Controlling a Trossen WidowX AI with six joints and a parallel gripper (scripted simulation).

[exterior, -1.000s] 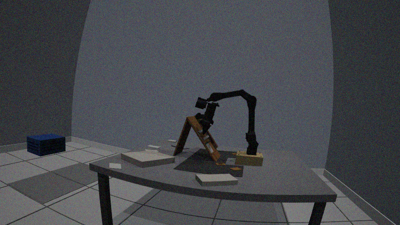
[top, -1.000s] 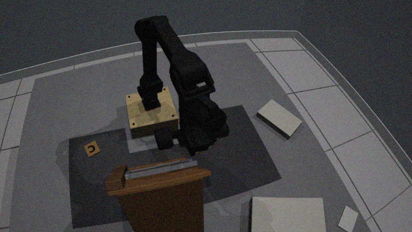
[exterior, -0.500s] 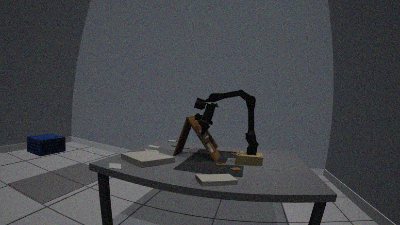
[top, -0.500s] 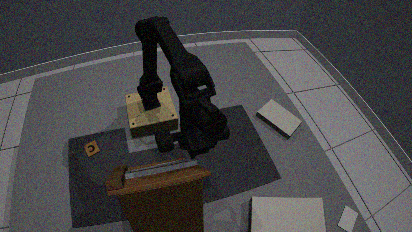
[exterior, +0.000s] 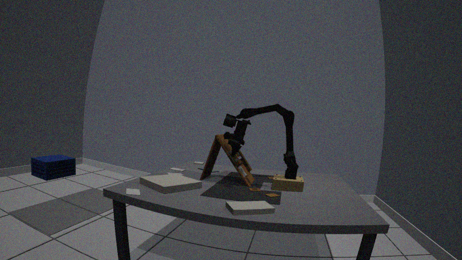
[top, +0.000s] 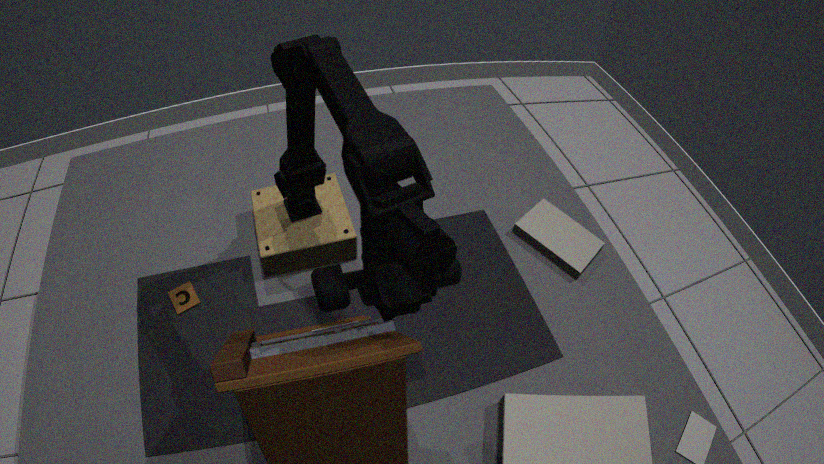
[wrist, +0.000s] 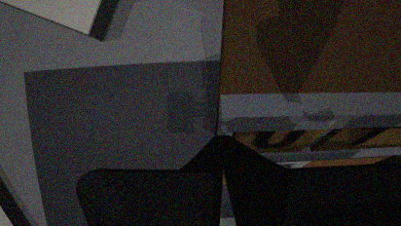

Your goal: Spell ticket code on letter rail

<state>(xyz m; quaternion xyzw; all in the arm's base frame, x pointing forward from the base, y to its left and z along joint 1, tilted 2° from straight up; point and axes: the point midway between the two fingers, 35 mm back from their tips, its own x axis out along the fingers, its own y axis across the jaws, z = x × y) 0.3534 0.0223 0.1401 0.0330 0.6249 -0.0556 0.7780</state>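
My gripper (wrist: 221, 142) (exterior: 235, 151) is shut, with nothing seen between its fingers. It is low at the open end of the letter rail (wrist: 341, 103) on the sloping wooden board (wrist: 311, 49) (top: 328, 420); contact cannot be told. Dark letters show at a steep angle on the tiles in the rail; the leftmost looks like a U (wrist: 277, 139). A loose tile (top: 184, 297) with a C-like letter lies on the dark mat (top: 490, 345) (wrist: 97, 122). Two more orange tiles (exterior: 272, 195) (exterior: 254, 189) lie near the board's foot. The ticket's print is not readable.
A thin pale block (top: 558, 236) (exterior: 250, 207) lies beyond the mat, and a larger pale slab (top: 576, 432) (exterior: 169, 182) lies beside the board. A small white card (top: 695, 436) (exterior: 132, 191) lies near the counter's edge. The arm's yellow base (top: 305, 242) (exterior: 287, 185) stands behind the mat.
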